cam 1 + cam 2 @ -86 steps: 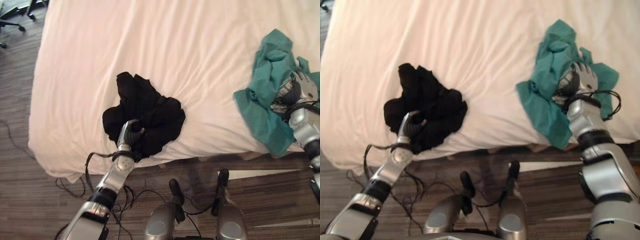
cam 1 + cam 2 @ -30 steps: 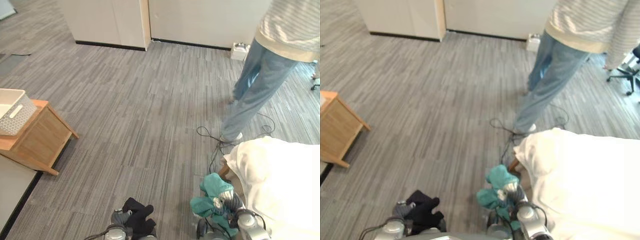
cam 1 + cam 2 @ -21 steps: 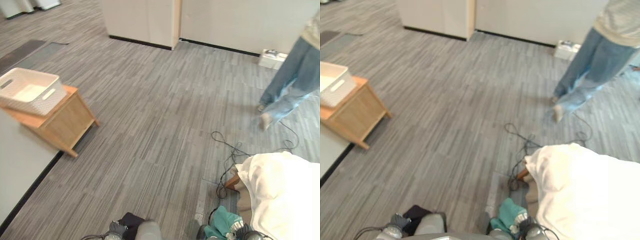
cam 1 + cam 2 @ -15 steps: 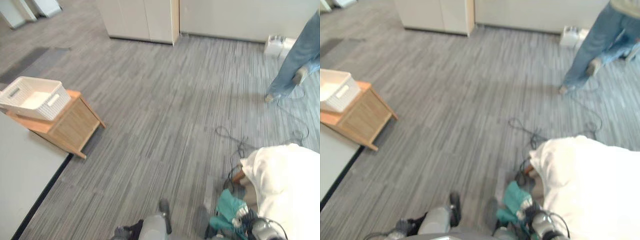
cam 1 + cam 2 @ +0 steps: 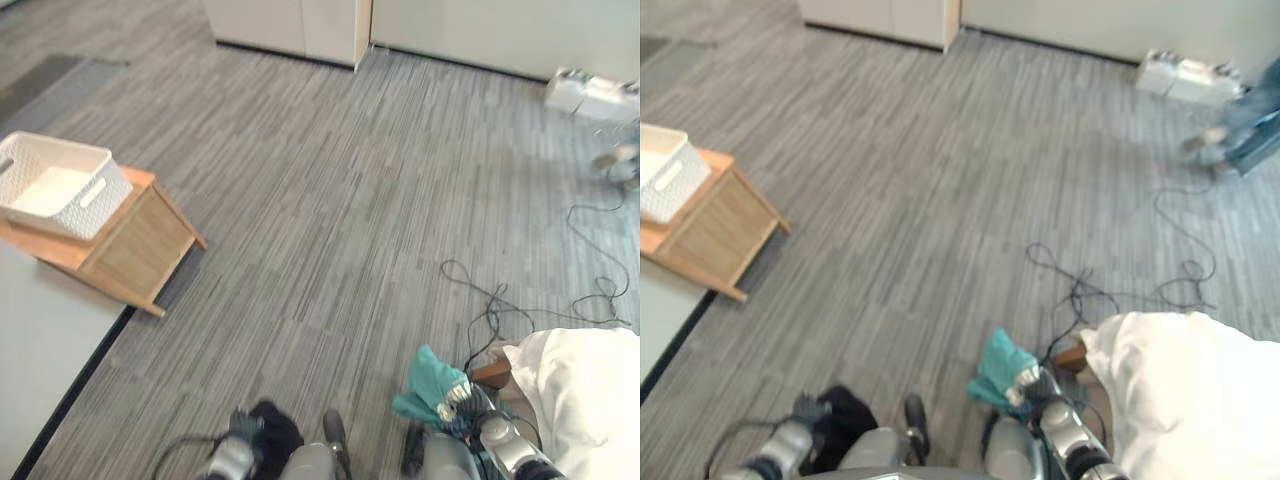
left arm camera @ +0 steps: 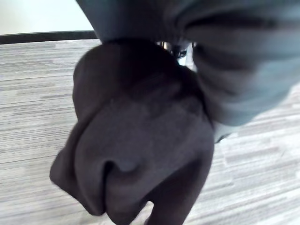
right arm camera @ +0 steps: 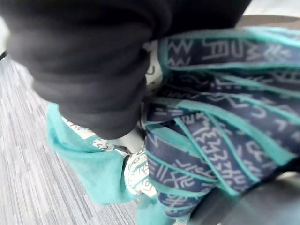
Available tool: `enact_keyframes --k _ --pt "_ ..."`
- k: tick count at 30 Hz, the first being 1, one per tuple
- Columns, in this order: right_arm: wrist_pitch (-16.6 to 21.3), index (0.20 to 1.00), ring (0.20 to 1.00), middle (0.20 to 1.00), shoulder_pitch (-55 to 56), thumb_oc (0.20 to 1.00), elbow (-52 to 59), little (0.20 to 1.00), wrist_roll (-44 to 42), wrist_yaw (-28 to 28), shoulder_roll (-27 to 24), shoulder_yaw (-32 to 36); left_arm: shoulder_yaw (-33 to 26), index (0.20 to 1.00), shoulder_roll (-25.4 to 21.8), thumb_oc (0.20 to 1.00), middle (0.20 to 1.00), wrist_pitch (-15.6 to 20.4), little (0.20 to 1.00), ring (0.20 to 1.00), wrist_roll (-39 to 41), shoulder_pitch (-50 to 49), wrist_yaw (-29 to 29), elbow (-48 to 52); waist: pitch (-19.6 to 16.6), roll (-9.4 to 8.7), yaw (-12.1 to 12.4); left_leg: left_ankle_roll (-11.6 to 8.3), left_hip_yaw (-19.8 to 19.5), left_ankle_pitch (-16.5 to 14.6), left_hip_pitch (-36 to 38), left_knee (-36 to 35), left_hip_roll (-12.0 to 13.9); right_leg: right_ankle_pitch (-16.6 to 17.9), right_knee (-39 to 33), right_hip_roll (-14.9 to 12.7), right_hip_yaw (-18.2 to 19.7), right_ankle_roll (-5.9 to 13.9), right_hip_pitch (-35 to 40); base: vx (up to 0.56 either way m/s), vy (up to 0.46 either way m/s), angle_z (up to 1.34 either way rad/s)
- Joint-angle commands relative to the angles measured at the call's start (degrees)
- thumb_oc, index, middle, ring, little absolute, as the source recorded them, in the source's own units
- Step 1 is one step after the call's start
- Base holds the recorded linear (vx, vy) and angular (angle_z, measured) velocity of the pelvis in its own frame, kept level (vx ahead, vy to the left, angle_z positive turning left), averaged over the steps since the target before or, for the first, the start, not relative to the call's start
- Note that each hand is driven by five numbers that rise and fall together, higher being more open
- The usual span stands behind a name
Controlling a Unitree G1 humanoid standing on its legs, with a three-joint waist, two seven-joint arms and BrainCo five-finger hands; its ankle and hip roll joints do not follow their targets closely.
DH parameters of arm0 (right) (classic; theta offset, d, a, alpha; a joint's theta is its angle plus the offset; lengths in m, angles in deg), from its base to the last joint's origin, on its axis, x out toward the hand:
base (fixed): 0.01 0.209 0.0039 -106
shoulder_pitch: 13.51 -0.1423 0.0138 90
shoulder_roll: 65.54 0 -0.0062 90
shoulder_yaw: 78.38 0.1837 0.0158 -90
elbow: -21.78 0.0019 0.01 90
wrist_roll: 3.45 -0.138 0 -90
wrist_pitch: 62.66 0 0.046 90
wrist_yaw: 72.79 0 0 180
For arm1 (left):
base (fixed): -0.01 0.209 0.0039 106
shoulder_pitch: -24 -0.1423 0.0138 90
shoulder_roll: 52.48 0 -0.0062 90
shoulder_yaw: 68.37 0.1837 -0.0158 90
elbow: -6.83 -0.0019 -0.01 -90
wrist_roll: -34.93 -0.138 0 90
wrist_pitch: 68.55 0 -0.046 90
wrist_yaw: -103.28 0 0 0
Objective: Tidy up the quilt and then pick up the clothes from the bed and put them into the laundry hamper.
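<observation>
My left hand (image 5: pixel 805 408) sits low at the left, shut on a bunched black garment (image 5: pixel 276 434). That garment (image 6: pixel 140 140) hangs in a dark lump close before the left wrist camera, over the floor. Low at the right, my right hand (image 5: pixel 458 393) is shut on a teal garment (image 5: pixel 998 368). Its teal cloth with a dark patterned lining (image 7: pixel 201 136) shows in the right wrist view. The white laundry hamper (image 5: pixel 55 185) stands on a low wooden stand (image 5: pixel 135 250) at the far left. The white quilt (image 5: pixel 1190 400) covers the bed corner at the lower right.
Grey striped carpet (image 5: pixel 330 190) stretches between me and the hamper. Black cables (image 5: pixel 500 300) lie on the floor by the bed corner. A person's shoes (image 5: pixel 620 165) and a white box (image 5: pixel 590 95) are at the far right. Cabinets line the back wall.
Both garments lay on the bed 2.9 s ago and are now carried. The camera has turned from the bed to the floor and hamper. The person has walked off to the right.
</observation>
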Motion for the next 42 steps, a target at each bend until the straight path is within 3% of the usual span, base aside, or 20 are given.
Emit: enact_keyframes --k 1,4,6,8,13,16,20,23,25,26,28,29,31,35,36,37,38,39,41,42 --pt "0.53 0.200 0.200 0.200 -2.31 0.200 0.45 0.200 -0.71 1.71 -2.68 1.65 2.15 0.200 -1.85 0.200 0.200 1.26 0.200 0.200 -4.86 -0.12 1.21 -0.50 0.60 0.94 -0.51 -4.71 -2.24 -6.84 11.81 -2.33 2.62 6.15 -2.24 -1.23 5.05 2.91 -0.63 0.98 -0.198 0.77" --pt "0.30 0.200 0.200 0.200 -3.00 0.200 -1.46 0.200 1.87 -0.71 -2.39 -1.05 2.29 0.200 -1.06 0.200 0.200 1.04 0.200 0.200 -6.24 -0.73 1.71 -2.13 -0.13 0.46 0.00 -6.63 -2.80 -5.82 12.07 12.06 5.78 6.32 1.04 -0.39 2.96 2.06 1.54 0.54 -0.216 0.58" --pt "0.38 0.200 0.200 0.200 -3.71 0.200 -2.48 0.200 1.96 -0.75 -3.20 -1.70 2.32 0.200 -0.79 0.200 0.200 0.92 0.200 0.200 -5.45 -1.32 1.85 -2.89 1.08 0.57 1.62 -7.76 -4.23 3.16 3.92 34.01 10.01 5.03 1.13 1.40 0.21 -2.21 5.61 0.38 -0.322 0.60" --pt "0.24 0.200 0.200 0.200 -5.13 0.200 -3.31 0.200 0.54 -0.12 -4.06 -0.88 2.55 0.200 -0.75 0.200 0.200 0.95 0.200 0.200 -4.95 -2.15 2.17 -3.09 2.89 -0.91 4.27 -7.06 -1.43 0.87 -6.77 49.53 12.67 1.71 -2.54 3.06 -3.36 -4.76 13.42 0.66 -0.346 1.15" --pt "0.31 0.200 0.200 0.200 -5.08 0.200 -4.63 0.200 -0.70 0.21 -3.31 -0.56 1.50 0.200 0.41 0.200 0.200 0.61 0.200 0.200 -5.21 -3.78 1.73 -5.01 1.10 -0.96 6.92 -7.19 6.95 -3.00 -12.31 33.65 12.12 -2.02 -6.42 3.69 -5.23 -2.59 20.44 0.49 0.042 0.17" --pt "0.69 0.200 0.200 0.200 -4.18 0.200 -6.49 0.200 -0.69 0.97 -2.59 0.65 -0.36 0.200 1.51 0.200 0.200 0.20 0.200 0.200 -6.07 -6.33 0.64 -6.92 -1.56 0.12 7.61 -8.47 19.92 5.24 -12.42 7.28 11.94 -5.99 -6.42 5.58 -9.27 -0.56 26.40 0.74 0.280 0.19" --pt "0.56 0.200 0.200 0.200 -4.40 0.200 -8.23 0.200 0.44 0.68 -1.19 -0.05 -1.44 0.200 1.23 0.200 0.200 -0.47 0.200 0.200 -5.57 -7.25 0.36 -8.03 -3.18 -1.45 8.86 -6.28 20.22 6.54 -10.81 5.14 9.88 -4.71 -4.15 6.11 -9.80 0.37 29.03 0.59 0.175 0.28" --pt "0.07 0.200 0.200 0.200 -3.74 0.200 -11.55 0.200 0.64 1.15 0.41 0.98 -1.94 0.200 0.49 0.200 0.200 -0.43 0.200 0.200 -4.11 -6.82 0.58 -7.95 -2.50 -3.79 8.80 -1.34 16.93 1.05 -6.94 5.70 4.12 5.42 22.54 0.80 -6.80 5.60 21.90 0.70 0.390 0.56" --pt "0.10 0.200 0.200 0.200 -3.90 0.200 -10.71 0.200 0.70 1.20 0.37 0.97 -1.86 0.200 -0.08 0.200 0.200 -0.49 0.200 0.200 -2.79 -5.80 1.55 -6.91 -0.88 -2.33 6.96 0.80 13.24 -0.58 -2.64 3.28 2.59 7.58 37.92 0.32 -1.69 5.03 12.21 0.54 0.298 0.68" --pt "0.14 0.200 0.200 0.200 -4.38 0.200 -10.82 0.200 0.39 1.26 0.17 0.91 -1.63 0.200 -0.41 0.200 0.200 -0.35 0.200 0.200 -2.19 -5.07 1.97 -6.42 -0.02 -1.60 5.88 1.02 10.62 -0.87 -0.15 1.31 2.40 5.03 40.90 1.81 0.14 4.35 7.23 0.54 0.168 0.88" --pt "0.11 0.200 0.200 0.200 -3.67 0.200 -10.11 0.200 0.11 1.28 -0.09 0.92 -0.56 0.200 -0.79 0.200 0.200 -0.27 0.200 0.200 -2.25 -3.75 2.29 -5.16 0.97 -0.47 4.17 0.12 7.08 -0.28 3.02 -0.45 3.44 3.16 35.37 3.48 -0.97 2.13 1.75 0.71 -0.036 1.18" --pt "0.18 0.200 0.200 0.200 -2.50 0.200 -9.77 0.200 -0.11 1.42 -0.37 1.20 0.22 0.200 -0.88 0.200 0.200 0.32 0.200 0.200 -2.79 -2.44 2.70 -4.59 0.92 -0.82 3.08 -1.89 3.80 -2.11 5.89 -1.06 3.25 0.65 19.33 0.51 -2.20 0.70 1.44 0.98 -0.209 1.47" --pt "-0.11 0.200 0.200 0.200 -1.80 0.200 -10.55 0.200 -0.30 1.80 -1.10 2.20 0.66 0.200 -0.96 0.200 0.200 0.88 0.200 0.200 -3.22 -1.21 3.03 -4.29 0.30 -0.98 2.04 -4.58 1.01 -4.23 8.21 -1.27 5.00 3.44 2.23 -3.65 -1.08 1.32 2.26 0.76 -0.213 1.63" --pt "-1.26 0.200 0.200 0.200 -0.65 0.200 -12.50 0.200 1.93 1.23 -1.02 2.01 0.81 0.200 -0.70 0.200 0.200 1.29 0.200 0.200 -4.38 -1.89 3.25 -4.81 -0.06 -2.32 0.83 -6.15 -2.57 -9.03 13.25 3.32 5.97 7.33 0.09 -4.52 3.25 4.22 2.30 0.68 -0.194 1.31" --pt "-0.94 0.200 0.200 0.200 -1.07 0.200 -13.87 0.200 2.41 1.21 -1.46 1.43 0.26 0.200 -0.32 0.200 0.200 1.41 0.200 0.200 -3.42 -2.37 3.77 -5.42 -0.10 -1.92 1.29 -7.08 -4.49 -4.54 10.39 15.67 9.78 6.16 2.52 -2.50 1.72 2.39 3.98 0.61 -0.266 0.74" --pt "-0.93 0.200 0.200 0.200 -1.10 0.200 -13.89 0.200 2.41 1.21 -1.44 1.42 0.25 0.200 -0.33 0.200 0.200 1.41 0.200 0.200 -3.42 -2.35 3.77 -5.42 -0.26 -2.00 1.15 -7.08 -4.65 -4.47 10.07 15.76 9.73 6.25 2.44 -2.58 1.60 2.37 3.85 0.55 -0.345 0.71" --pt "-0.87 0.200 0.200 0.200 -1.29 0.200 -14.08 0.200 2.30 1.57 -1.87 1.40 0.17 0.200 -0.14 0.200 0.200 1.23 0.200 0.200 -3.11 -2.44 3.75 -5.57 0.65 -2.22 2.05 -7.00 -5.58 -0.76 4.98 26.42 11.70 4.69 2.60 -1.43 0.05 -0.21 5.65 0.36 -0.389 1.44" --pt "-0.95 0.200 0.200 0.200 -2.52 0.200 -14.33 0.200 1.82 2.18 -3.12 1.40 -0.21 0.200 -0.29 0.200 0.200 1.08 0.200 0.200 -2.16 -2.64 4.18 -5.39 2.66 -3.45 4.37 -5.64 -3.21 0.44 -3.53 40.25 14.48 2.20 0.49 0.05 -4.49 -3.08 10.98 0.36 -0.386 1.59" --pt "-1.07 0.200 0.200 0.200 -3.11 0.200 -14.51 0.200 1.70 2.03 -3.55 1.40 -0.45 0.200 -0.31 0.200 0.200 0.75 0.200 0.200 -2.13 -2.73 4.30 -5.52 2.76 -3.37 4.98 -6.51 -0.54 -1.51 -5.35 41.25 16.54 0.28 -0.79 1.33 -6.23 -3.21 13.96 0.46 -0.231 0.90" --pt "-1.26 0.200 0.200 0.200 -3.77 0.200 -14.92 0.200 1.87 1.79 -3.98 1.31 -1.13 0.200 -0.03 0.200 0.200 0.66 0.200 0.200 -2.30 -3.43 3.95 -6.25 1.81 -3.95 6.69 -6.42 5.69 -4.60 -9.03 35.25 15.72 -1.17 -3.61 1.88 -8.88 -2.82 18.24 0.52 -0.113 0.12"
